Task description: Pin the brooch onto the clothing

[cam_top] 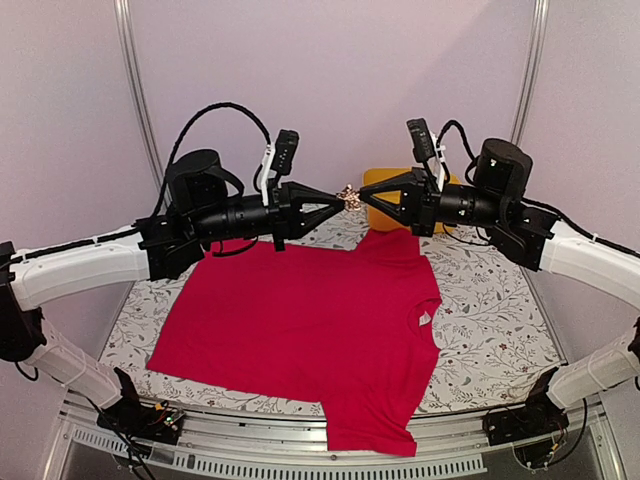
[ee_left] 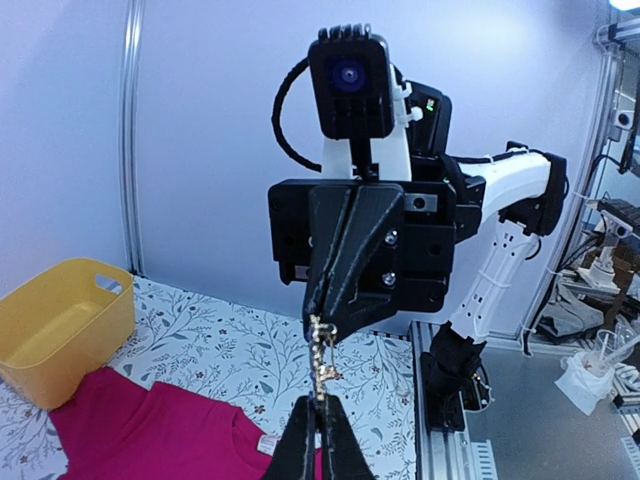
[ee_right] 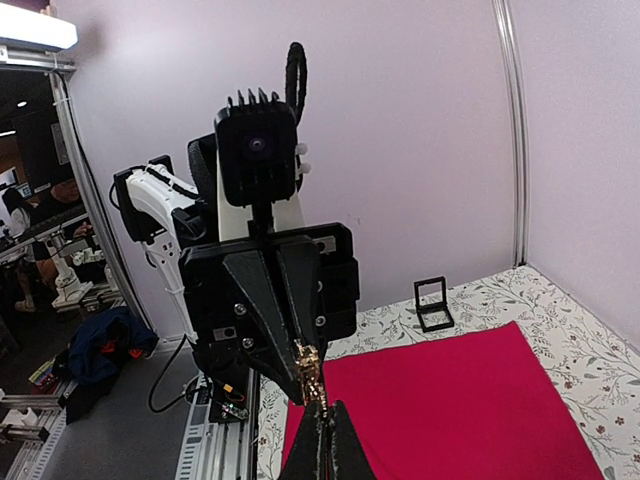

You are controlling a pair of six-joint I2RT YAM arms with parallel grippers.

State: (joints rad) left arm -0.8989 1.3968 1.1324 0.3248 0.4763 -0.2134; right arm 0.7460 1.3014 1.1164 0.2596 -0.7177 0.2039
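Note:
The brooch (cam_top: 349, 196), a tiny glinting metal cluster, hangs in mid-air above the table's back edge, pinched from both sides. My left gripper (cam_top: 337, 201) is shut on one end of it and my right gripper (cam_top: 363, 201) is shut on the other, tip to tip. The left wrist view shows the brooch (ee_left: 321, 362) between my left gripper (ee_left: 321, 402) below and my right gripper (ee_left: 316, 318) above. In the right wrist view the brooch (ee_right: 313, 368) sits above my right gripper (ee_right: 323, 405). The clothing (cam_top: 300, 325), a red-pink T-shirt, lies flat below with a white neck label (cam_top: 424, 318).
A yellow bin (cam_top: 378, 182) stands at the back behind the right gripper. A small black frame stand (ee_right: 433, 303) sits on the floral tablecloth (cam_top: 490, 320) beyond the shirt. One of the shirt's sleeves hangs over the table's near edge.

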